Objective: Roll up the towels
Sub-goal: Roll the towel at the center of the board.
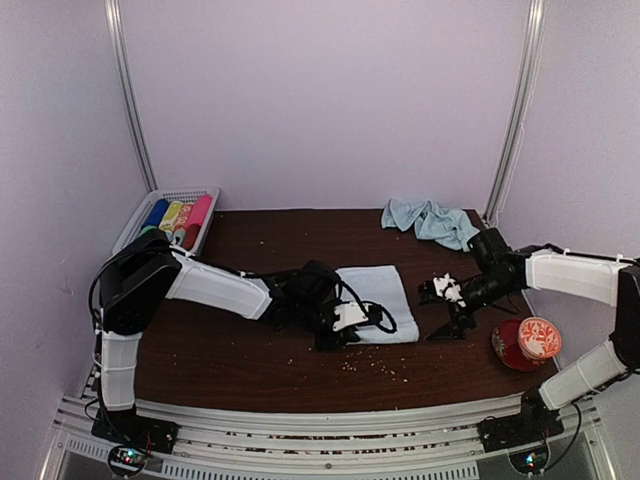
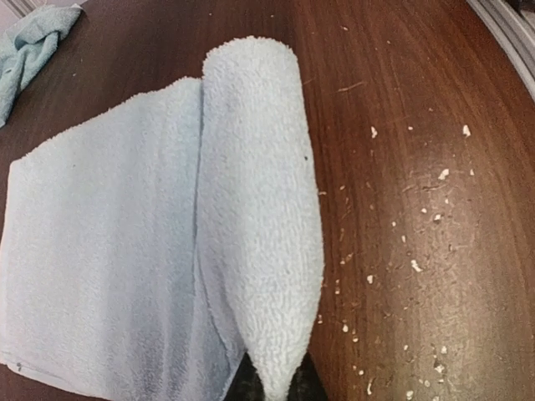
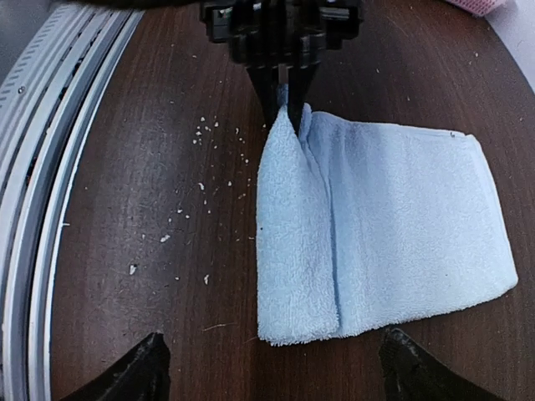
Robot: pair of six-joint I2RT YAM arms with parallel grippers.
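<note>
A pale-blue terry towel (image 1: pixel 385 290), folded into a flat rectangle, lies mid-table, its near edge wound into a soft, nubby roll (image 2: pixel 261 225). The left gripper (image 3: pixel 287 104) pinches one end of that roll, jaws narrow on the cloth. The right gripper (image 1: pixel 446 306) stands wide just to its right, holding nothing. A second towel (image 1: pixel 430 220) lies crumpled at the far right edge. Pale crumbs (image 2: pixel 414 266) speckle the dark wood-grain table (image 1: pixel 250 345).

Two towels (image 1: pixel 385 290), two arms (image 1: pixel 215 288), one basket (image 1: pixel 185 192), one red container (image 1: pixel 527 343) — coloured rolls (image 1: pixel 175 215) too small to count.
</note>
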